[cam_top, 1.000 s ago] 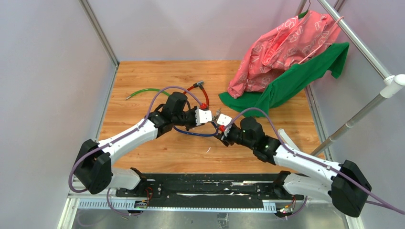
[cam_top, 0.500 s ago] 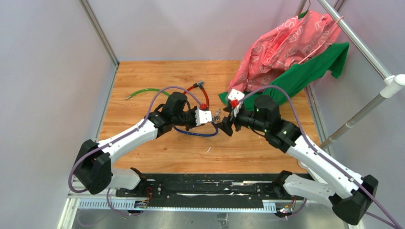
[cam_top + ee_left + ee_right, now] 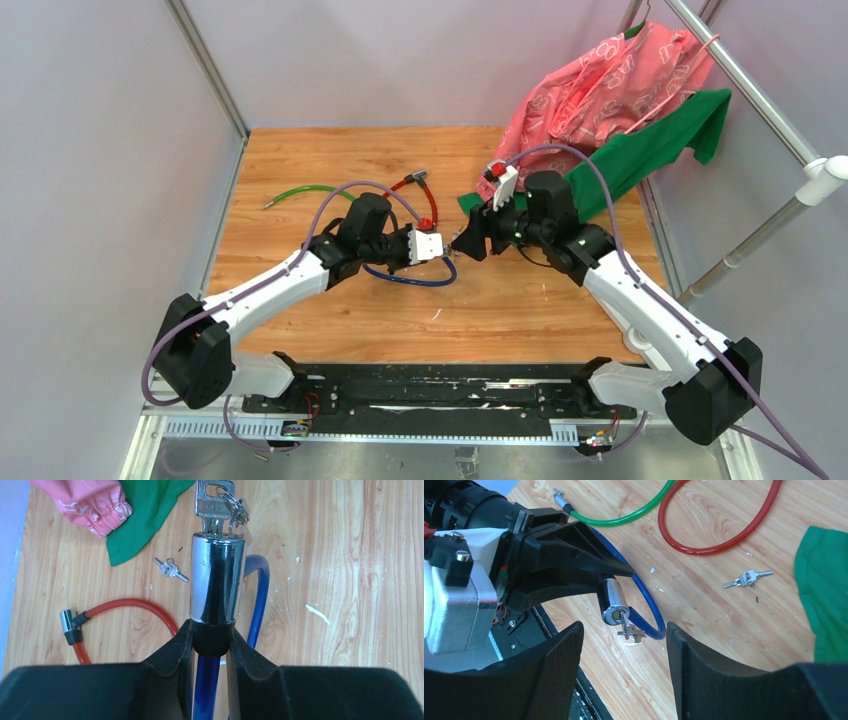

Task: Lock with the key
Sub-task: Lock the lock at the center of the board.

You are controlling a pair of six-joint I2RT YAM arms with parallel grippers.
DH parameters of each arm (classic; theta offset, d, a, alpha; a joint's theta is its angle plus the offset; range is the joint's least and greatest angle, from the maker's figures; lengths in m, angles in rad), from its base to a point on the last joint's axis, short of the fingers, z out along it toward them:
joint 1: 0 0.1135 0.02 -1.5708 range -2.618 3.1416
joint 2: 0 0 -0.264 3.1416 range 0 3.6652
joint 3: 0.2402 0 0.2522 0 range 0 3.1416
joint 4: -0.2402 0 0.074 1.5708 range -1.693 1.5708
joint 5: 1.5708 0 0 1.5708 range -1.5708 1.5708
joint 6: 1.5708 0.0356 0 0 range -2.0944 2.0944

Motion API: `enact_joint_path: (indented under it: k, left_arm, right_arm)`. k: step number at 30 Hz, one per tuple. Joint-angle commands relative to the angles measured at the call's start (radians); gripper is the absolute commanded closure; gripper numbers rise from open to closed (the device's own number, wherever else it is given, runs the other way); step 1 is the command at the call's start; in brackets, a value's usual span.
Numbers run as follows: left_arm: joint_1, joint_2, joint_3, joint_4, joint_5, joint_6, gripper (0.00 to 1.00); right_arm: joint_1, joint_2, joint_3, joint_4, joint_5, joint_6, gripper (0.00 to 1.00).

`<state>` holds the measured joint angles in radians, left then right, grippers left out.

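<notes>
My left gripper [image 3: 212, 641] is shut on the black collar of the blue cable lock, just below its silver cylinder [image 3: 216, 580]. The key [image 3: 214, 502] sticks in the cylinder's end face, with its bunch of like keys hanging beside it. In the right wrist view the cylinder [image 3: 611, 602] points at me, the key [image 3: 628, 627] jutting out of it. My right gripper [image 3: 622, 636] stands open, its fingers apart on either side of the key and short of touching it. From above, the two grippers [image 3: 430, 245] [image 3: 468, 240] face each other mid-table.
A spare bunch of keys [image 3: 171, 569] lies loose on the wood. A red cable [image 3: 724, 530] and a green cable [image 3: 624, 515] curve behind the lock. Pink and green clothes [image 3: 600, 110] hang at the back right, spilling onto the table. Metal posts frame the sides.
My right arm has risen and turned and now faces the key, jaws wider than a second ago. The left arm has held still.
</notes>
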<state>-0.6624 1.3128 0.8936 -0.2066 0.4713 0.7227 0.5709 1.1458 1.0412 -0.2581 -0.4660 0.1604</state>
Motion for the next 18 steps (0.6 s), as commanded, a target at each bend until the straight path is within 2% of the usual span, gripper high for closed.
enact_joint_path:
  k: [1, 5, 18]
  left_arm:
    - [0.007, -0.002, -0.025, -0.083, -0.016, 0.008, 1.00]
    - [0.007, -0.002, -0.023, -0.086, -0.014, 0.008, 1.00]
    - [0.001, 0.002, -0.022, -0.081, -0.016, 0.012, 1.00]
  right_arm:
    - [-0.008, 0.024, -0.004, -0.019, -0.040, 0.047, 0.41]
    - [-0.008, 0.060, 0.001, -0.011, -0.059, 0.034, 0.56]
    - [-0.008, 0.089, -0.013, -0.026, -0.150, 0.009, 0.66]
